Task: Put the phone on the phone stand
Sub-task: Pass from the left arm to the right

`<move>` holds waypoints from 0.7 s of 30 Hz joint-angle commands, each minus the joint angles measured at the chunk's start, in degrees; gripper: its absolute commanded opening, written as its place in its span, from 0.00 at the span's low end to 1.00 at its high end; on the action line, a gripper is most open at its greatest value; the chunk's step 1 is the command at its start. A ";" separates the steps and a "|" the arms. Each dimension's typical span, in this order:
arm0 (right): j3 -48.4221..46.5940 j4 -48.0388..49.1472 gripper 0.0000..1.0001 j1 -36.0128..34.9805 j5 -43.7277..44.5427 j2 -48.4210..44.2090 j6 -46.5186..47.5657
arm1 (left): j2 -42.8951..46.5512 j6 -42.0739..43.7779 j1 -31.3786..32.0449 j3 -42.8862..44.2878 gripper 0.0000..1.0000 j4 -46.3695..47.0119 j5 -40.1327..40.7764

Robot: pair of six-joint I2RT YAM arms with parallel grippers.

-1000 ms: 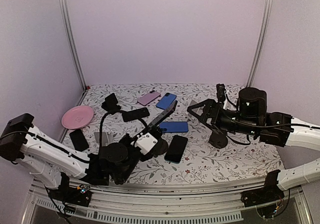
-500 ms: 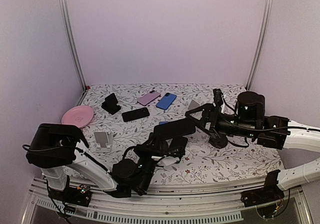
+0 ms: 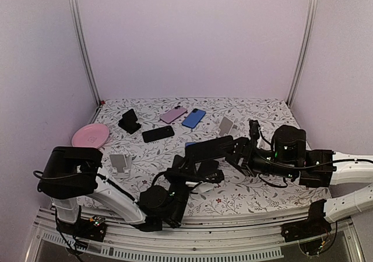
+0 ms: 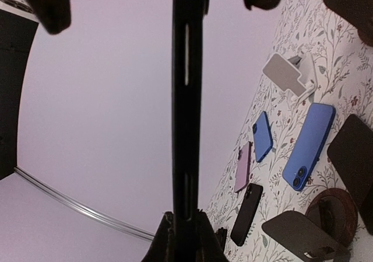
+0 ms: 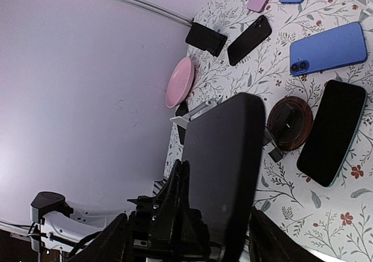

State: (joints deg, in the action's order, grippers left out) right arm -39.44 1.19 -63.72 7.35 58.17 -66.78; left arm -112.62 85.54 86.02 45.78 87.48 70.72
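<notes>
Looking edge-on from left wrist, phone [image 4: 186, 98] faces right's.

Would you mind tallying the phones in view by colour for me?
Black: 3 (held phone, far black phone, near black phone)
Blue: 2 (far blue phone, near blue phone)
Pink: 1 (pink phone)
Total: 6; a dark sliver beside the plate may be a seventh.
</notes>
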 commanded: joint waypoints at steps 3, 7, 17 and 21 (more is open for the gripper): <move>3.09 8.01 0.61 -2.71 9.39 1.51 -6.22 | -2.24 0.98 -0.24 3.01 0.00 16.82 0.66; 2.79 9.68 0.56 -3.12 13.11 3.66 -8.76 | -3.03 1.33 -0.50 3.65 0.00 16.87 1.57; 5.65 16.99 0.44 -4.66 22.21 6.91 -12.52 | -4.72 1.48 -0.79 5.93 0.00 16.85 2.83; 5.72 18.16 0.42 -5.28 23.88 8.44 -13.31 | -5.85 1.95 -1.14 6.99 0.00 16.84 3.47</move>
State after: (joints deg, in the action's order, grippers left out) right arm -34.09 15.55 -68.07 27.40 65.36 -78.70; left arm -117.54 87.24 85.54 51.00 87.53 73.67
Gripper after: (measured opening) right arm 0.431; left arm 0.064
